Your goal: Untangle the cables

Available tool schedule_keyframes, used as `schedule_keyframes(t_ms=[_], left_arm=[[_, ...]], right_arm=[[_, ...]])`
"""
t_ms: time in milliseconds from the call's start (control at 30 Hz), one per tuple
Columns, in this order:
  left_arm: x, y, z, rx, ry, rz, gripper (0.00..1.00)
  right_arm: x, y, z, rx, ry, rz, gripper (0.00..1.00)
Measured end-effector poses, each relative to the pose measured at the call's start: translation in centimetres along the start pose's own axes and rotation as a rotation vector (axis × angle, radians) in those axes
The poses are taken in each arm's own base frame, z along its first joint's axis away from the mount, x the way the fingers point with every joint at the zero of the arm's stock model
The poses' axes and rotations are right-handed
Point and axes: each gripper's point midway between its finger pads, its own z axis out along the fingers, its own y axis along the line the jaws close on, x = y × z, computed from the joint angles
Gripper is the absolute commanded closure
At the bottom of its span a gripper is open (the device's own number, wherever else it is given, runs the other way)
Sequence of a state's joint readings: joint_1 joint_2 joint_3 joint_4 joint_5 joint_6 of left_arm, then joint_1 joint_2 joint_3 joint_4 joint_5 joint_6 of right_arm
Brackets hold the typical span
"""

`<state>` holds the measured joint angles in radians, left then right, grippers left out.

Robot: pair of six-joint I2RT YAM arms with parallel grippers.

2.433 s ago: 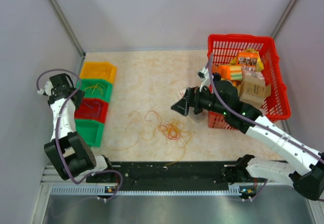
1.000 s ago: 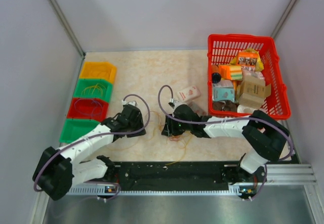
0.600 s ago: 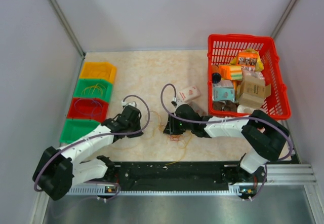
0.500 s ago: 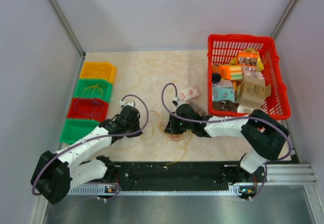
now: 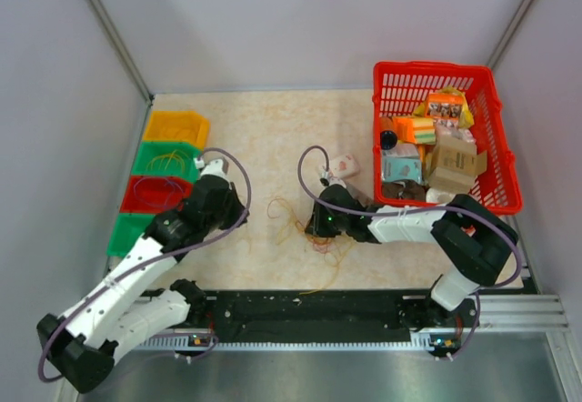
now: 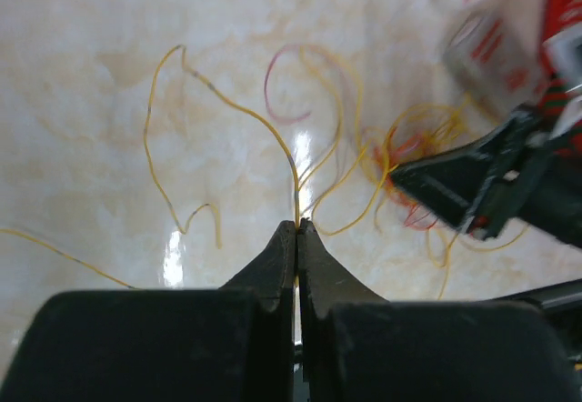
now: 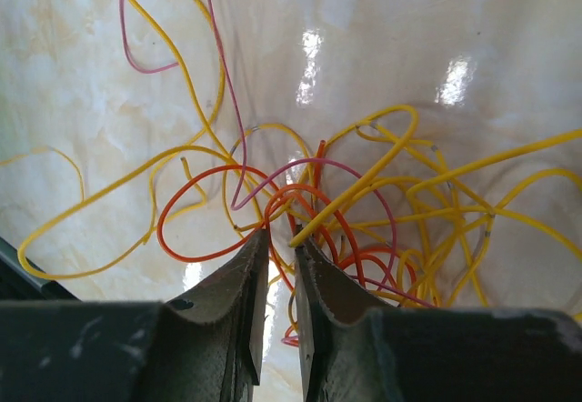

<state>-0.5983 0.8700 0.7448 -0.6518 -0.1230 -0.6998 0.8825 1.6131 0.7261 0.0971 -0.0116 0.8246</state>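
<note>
Left end effector (image 6: 297,226) clamps a thin yellow cable (image 6: 245,117); right end effector (image 7: 280,238), nearly together, meets the yellow-orange-pink cable tangle (image 7: 364,204), grip unclear.

Far right corner: red basket (image 5: 496,93) full of boxes and packets (image 5: 452,161). Near its left wall: small carton (image 5: 343,165). Along left edge: yellow bin (image 5: 175,127), green bin (image 5: 155,159), red bin (image 5: 145,196), second green bin (image 5: 122,237).

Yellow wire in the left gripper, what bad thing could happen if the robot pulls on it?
The left gripper pinches the thin yellow wire only at its tips, so it might slip out. The wire seems to lead into the knotted heap of yellow, orange and pink wires at the right gripper, so pulling could tighten the knot or drag the whole heap along.
</note>
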Motion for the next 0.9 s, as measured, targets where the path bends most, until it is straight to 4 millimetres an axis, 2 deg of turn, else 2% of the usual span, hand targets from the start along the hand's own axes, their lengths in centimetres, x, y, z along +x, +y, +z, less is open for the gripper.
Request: schedule_keyframes(t_ms=[67, 233, 333, 400, 500, 567, 633, 733, 833, 900], left_arm=[[-3.3, -1.0, -2.4, 0.018, -0.109, 0.011, 1.0], [-15.7, -4.9, -12.1, 0.084, -0.474, 0.041, 1.0], [-21.4, -5.8, -16.5, 0.085, -0.639, 0.037, 1.0], [-24.1, -5.2, -17.7, 0.063, -0.702, 0.023, 1.0], [-27.5, -3.2, -17.6, -0.002, -0.736, -0.012, 1.0], [-29.3, -2.7, -17.1, -0.015, -0.739, -0.021, 1.0], [-31.2, -2.3, -15.6, -0.023, -0.728, -0.023, 1.0], [-32.6, -1.0, -13.0, -0.03, -0.688, -0.035, 1.0], [-33.5, 1.8, -10.6, -0.071, -0.646, -0.067, 1.0], [-34.1, 3.7, -9.7, -0.096, -0.639, -0.092, 1.0]], right_arm=[[-0.2, -0.3, 0.0, 0.013, -0.007, 0.001, 0.82], [-0.2, -0.4, 0.0, 0.009, -0.005, -0.023, 0.82], [-0.1, -0.3, 0.0, -0.01, 0.0, -0.044, 0.82], [0.3, -0.4, 0.0, -0.016, 0.009, -0.057, 0.82], [0.6, -0.5, 0.0, -0.036, 0.012, -0.079, 0.82], [0.7, -0.5, 0.0, -0.049, 0.007, -0.092, 0.82], [0.8, -0.4, 0.0, -0.064, 0.005, -0.101, 0.83], [1.0, -0.3, 0.0, -0.088, 0.002, -0.114, 0.82], [1.4, -0.3, -0.3, -0.118, -0.002, -0.127, 0.82], [1.7, -0.4, -0.5, -0.134, -0.002, -0.134, 0.82]])
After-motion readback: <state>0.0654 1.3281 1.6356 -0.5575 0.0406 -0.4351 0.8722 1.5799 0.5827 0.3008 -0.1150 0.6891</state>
